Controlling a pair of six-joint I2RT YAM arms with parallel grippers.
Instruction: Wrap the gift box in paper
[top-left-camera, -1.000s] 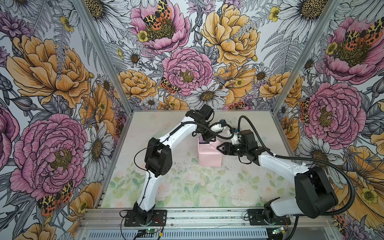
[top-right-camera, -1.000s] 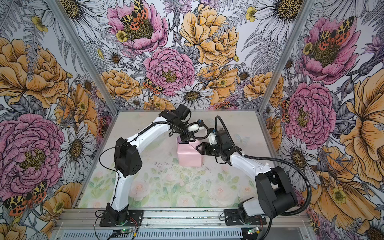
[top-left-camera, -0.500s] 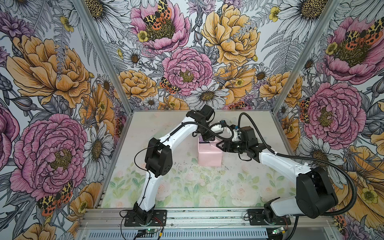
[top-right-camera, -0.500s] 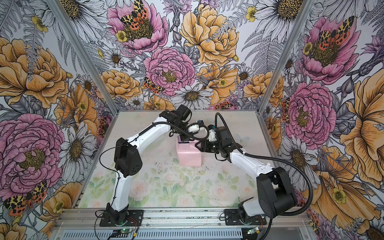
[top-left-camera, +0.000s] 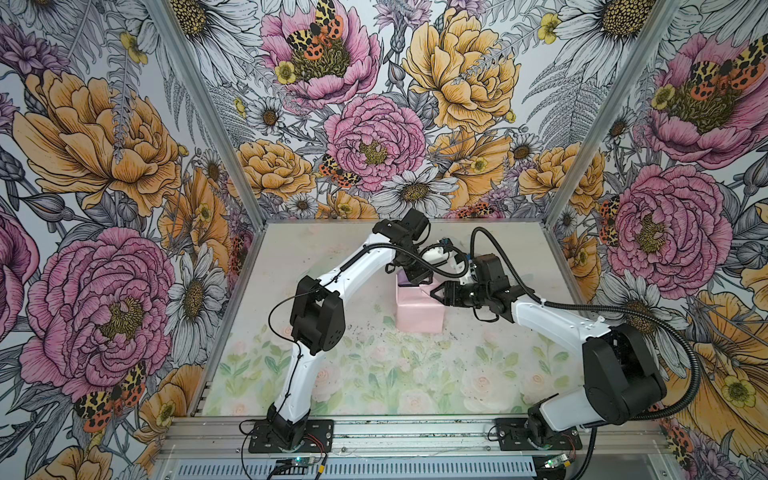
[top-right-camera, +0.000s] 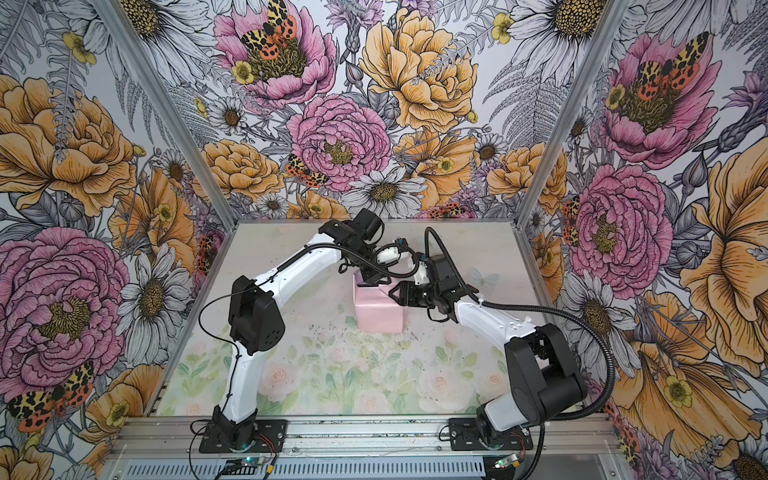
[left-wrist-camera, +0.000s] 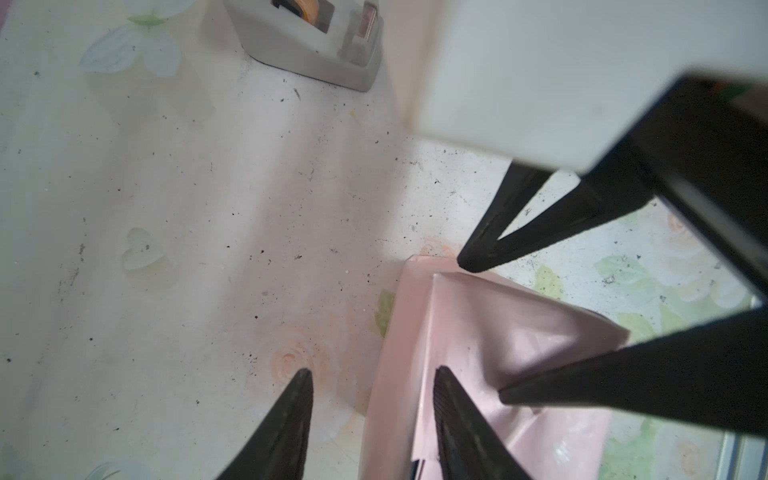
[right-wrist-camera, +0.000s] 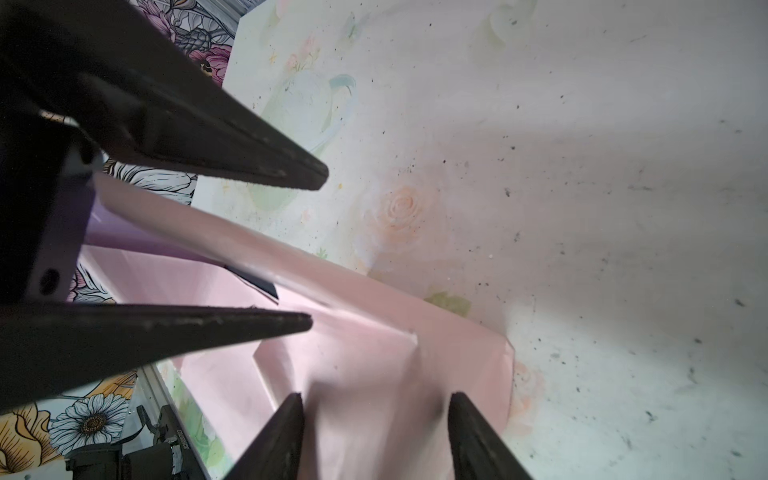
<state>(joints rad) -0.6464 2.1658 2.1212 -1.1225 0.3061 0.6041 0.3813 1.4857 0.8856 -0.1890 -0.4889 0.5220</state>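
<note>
The paper (top-left-camera: 417, 313) (top-right-camera: 378, 316), pale pink side out, is folded around the gift box in mid-table. Only a dark navy sliver of the gift box (right-wrist-camera: 257, 284) peeks from under a flap. A lilac strip of the paper shows at the far end. My left gripper (top-left-camera: 415, 280) (left-wrist-camera: 372, 374) is open over that far end: one finger hangs above the paper (left-wrist-camera: 478, 332), the other above the table, the paper's edge between them untouched. My right gripper (top-left-camera: 434, 293) (right-wrist-camera: 376, 399) is open at the package's right end, its fingers straddling a creased fold of paper (right-wrist-camera: 374, 345).
A small grey tape dispenser (left-wrist-camera: 311, 41) stands on the table (top-left-camera: 374, 374) just beyond the package. Both arms crowd together over the package at the table's middle back. Flowered walls close in the table on three sides.
The left gripper's jaws have spread apart. The right gripper has shifted slightly toward the package's right end. The package itself has stayed in place.
</note>
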